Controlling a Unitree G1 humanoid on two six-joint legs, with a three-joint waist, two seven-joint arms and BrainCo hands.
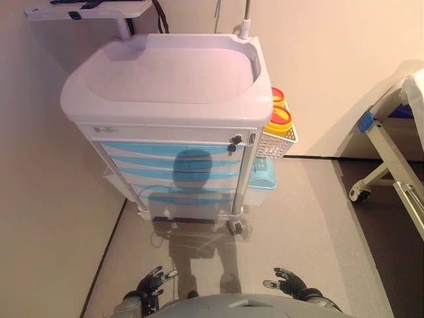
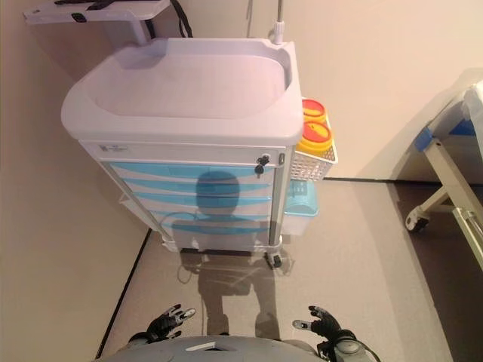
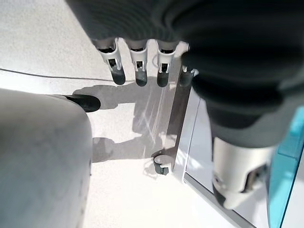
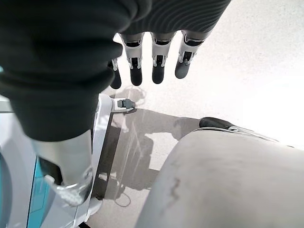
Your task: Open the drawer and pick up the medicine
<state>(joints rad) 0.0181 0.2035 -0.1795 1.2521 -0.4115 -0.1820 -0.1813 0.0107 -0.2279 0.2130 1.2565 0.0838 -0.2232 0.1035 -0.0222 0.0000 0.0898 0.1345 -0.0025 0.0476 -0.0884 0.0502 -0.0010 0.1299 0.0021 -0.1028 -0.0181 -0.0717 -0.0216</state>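
Note:
A white medical cart (image 1: 165,73) stands ahead against the wall, with a stack of several light-blue drawers (image 1: 175,162) in its front, all closed. A small lock (image 1: 235,140) sits above the top drawer. No medicine shows in any view. My left hand (image 1: 154,283) hangs low at the bottom left, fingers straight and holding nothing, well short of the cart. My right hand (image 1: 288,281) hangs low at the bottom right, also open and holding nothing. In the wrist views the fingers (image 3: 137,66) and the fingers (image 4: 159,61) point at the floor beside the cart's base.
A white wire basket (image 1: 277,140) with two yellow-and-red containers (image 1: 279,119) hangs on the cart's right side, with a light-blue bin (image 1: 263,177) under it. A bed frame with a castor (image 1: 360,194) stands at the right. A wall runs along the left.

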